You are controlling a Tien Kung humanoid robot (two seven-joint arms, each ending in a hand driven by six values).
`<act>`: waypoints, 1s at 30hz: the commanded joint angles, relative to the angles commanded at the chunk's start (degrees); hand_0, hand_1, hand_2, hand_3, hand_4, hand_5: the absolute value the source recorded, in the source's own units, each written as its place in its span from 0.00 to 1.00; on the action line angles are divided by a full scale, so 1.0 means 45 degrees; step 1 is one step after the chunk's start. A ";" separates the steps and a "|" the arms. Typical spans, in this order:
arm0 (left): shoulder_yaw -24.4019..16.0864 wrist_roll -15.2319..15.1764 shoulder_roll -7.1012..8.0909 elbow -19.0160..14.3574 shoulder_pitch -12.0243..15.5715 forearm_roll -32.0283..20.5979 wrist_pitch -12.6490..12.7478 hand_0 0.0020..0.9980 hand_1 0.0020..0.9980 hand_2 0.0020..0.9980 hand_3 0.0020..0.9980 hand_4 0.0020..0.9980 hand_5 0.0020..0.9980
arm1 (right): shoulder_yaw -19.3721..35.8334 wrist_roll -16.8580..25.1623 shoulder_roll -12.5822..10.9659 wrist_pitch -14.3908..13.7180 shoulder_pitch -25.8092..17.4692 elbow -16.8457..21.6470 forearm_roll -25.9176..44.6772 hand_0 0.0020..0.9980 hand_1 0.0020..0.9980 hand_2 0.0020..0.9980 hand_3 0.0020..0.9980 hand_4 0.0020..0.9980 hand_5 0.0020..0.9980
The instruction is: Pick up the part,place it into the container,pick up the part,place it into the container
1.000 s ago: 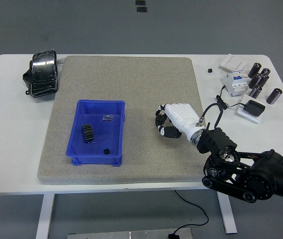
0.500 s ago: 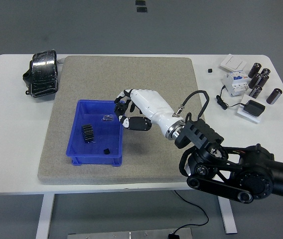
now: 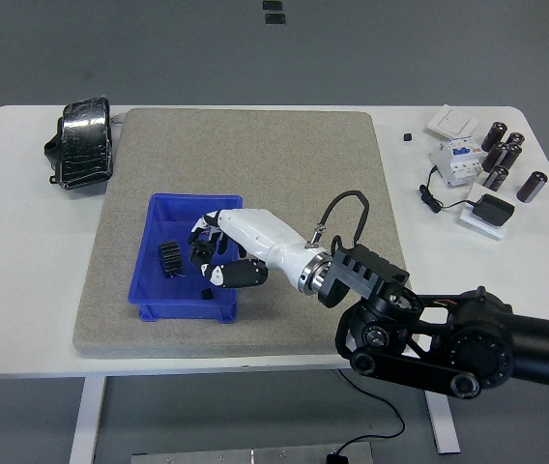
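Looking down from the head view, you have the right hand (image 3: 215, 253) reaching over the blue container (image 3: 155, 253) on the grey mat (image 3: 284, 155), its fingers (image 3: 204, 227) curled together; whether they clamp a part is hidden, so you cannot tell. A black finned part (image 3: 169, 256) and a small black piece (image 3: 207, 292) already lie inside the container. Keep the hand well within the walls, lower it near the floor, and spread the fingers only there, clear of the finned part. The left arm is out of view. Spare components (image 3: 502, 159) wait at the counter (image 3: 23, 242)'s far right.
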 joint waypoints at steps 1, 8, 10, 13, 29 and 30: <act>-0.0011 0.0003 0.0000 0.0002 -0.0003 0.0017 -0.0001 0.66 0.64 0.57 0.56 0.68 0.66 | 0.0000 0.0030 0.0012 0.0079 0.0009 -0.0027 0.0046 0.43 0.68 0.67 0.68 0.41 0.17; -0.0047 0.0032 0.0005 -0.0003 0.0006 0.0084 -0.0011 0.66 0.64 0.57 0.55 0.68 0.66 | 0.0016 0.0181 0.0040 0.0260 0.0047 -0.0141 0.0164 0.50 0.74 0.78 0.73 0.55 0.19; -0.0051 0.0029 0.0005 -0.0002 0.0007 0.0085 -0.0015 0.66 0.64 0.57 0.55 0.68 0.66 | 0.0022 0.0200 0.0038 0.0257 0.0048 -0.0155 0.0175 0.50 0.74 0.78 0.73 0.55 0.19; -0.0057 0.0027 0.0003 0.0001 0.0007 0.0090 -0.0021 0.66 0.64 0.57 0.55 0.68 0.66 | 0.0042 0.0226 0.0033 0.0228 0.0046 -0.0166 0.0161 0.51 0.74 0.79 0.74 0.60 0.19; -0.0123 0.0038 -0.0012 0.0006 0.0001 0.0161 -0.0051 0.66 0.64 0.57 0.55 0.68 0.66 | 0.0506 0.0343 -0.0008 -0.0235 -0.0201 -0.0281 -0.0066 0.51 0.73 0.78 0.75 0.65 0.21; -0.0119 0.0037 -0.0016 0.0005 0.0002 0.0156 -0.0049 0.66 0.64 0.57 0.55 0.68 0.66 | 0.0677 0.0352 -0.0039 -0.0348 -0.0274 -0.0287 -0.0131 0.51 0.73 0.78 0.75 0.65 0.21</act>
